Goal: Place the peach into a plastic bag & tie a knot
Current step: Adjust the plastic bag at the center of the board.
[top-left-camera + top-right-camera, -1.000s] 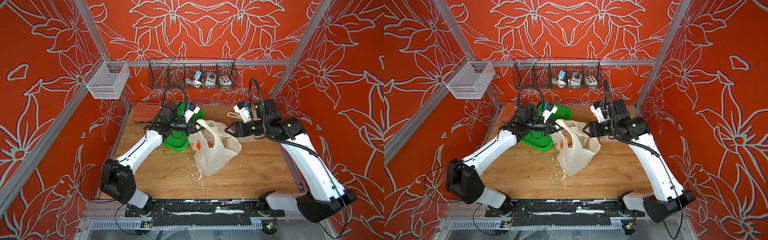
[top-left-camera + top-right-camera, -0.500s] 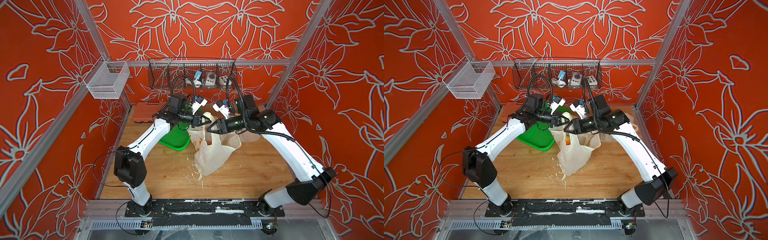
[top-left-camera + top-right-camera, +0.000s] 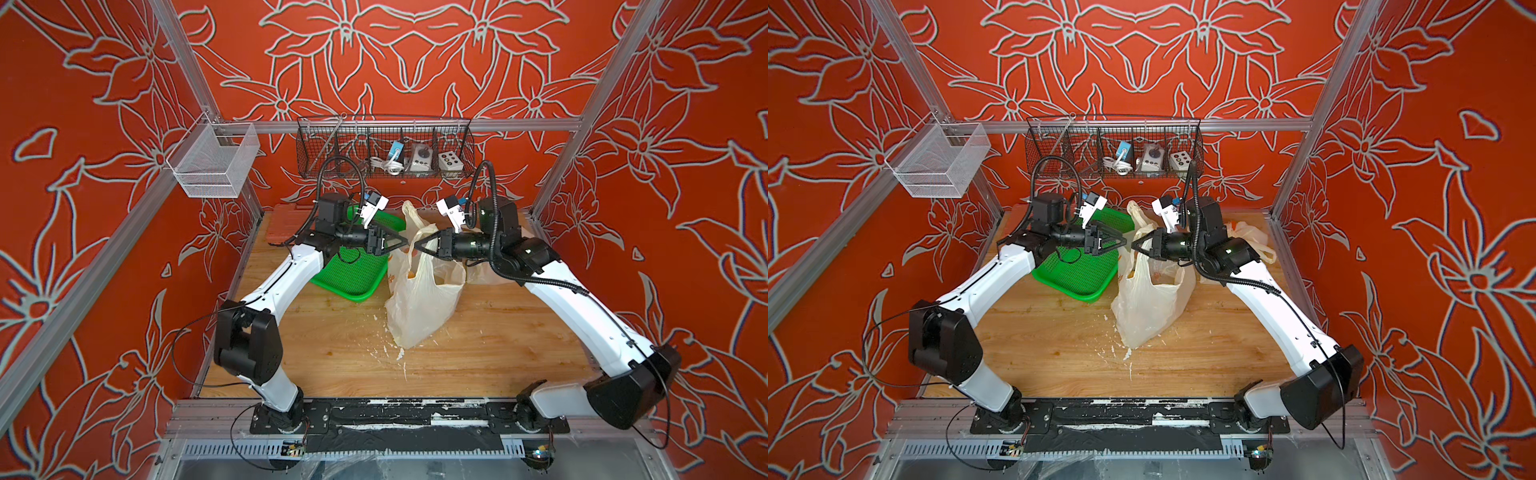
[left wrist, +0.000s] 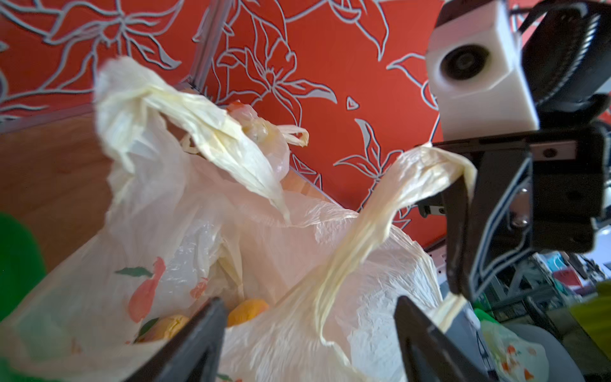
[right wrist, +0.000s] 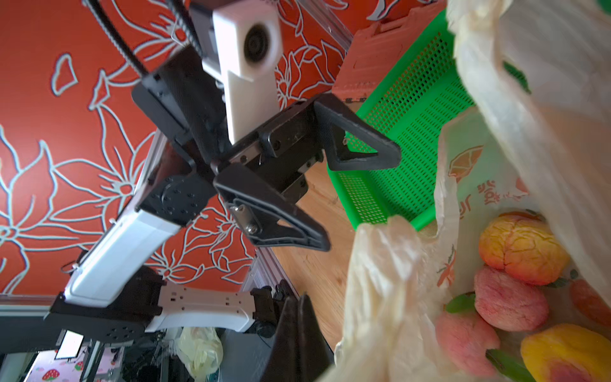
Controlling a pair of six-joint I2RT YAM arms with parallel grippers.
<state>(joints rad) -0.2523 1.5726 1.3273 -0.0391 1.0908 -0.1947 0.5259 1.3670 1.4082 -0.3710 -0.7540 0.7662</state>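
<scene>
Two sets of jaws, nearly tip to tip, mid-frame in both top views, over the mouth of the bag [image 3: 419,303]. My left gripper [image 3: 401,242]: jaws spread, nothing between them. My right gripper [image 3: 417,245]: jaws pressed together, pinching one handle [image 4: 413,178]. The second handle [image 3: 409,212] stands free, just above both grippers in the frame. Bag upright on the table [image 3: 332,353], mouth open. Peaches [image 5: 522,248]: four counted inside the bag, right wrist view; a fifth orange shape at the frame's right edge, fruit or print I cannot tell. One green tray [image 3: 349,278] just left of the bag. One spare bag [image 3: 1250,237] right of centre, behind my right arm. Two baskets in the upper frame: white basket [image 3: 212,166] at left, dark basket [image 3: 386,145] at centre.
</scene>
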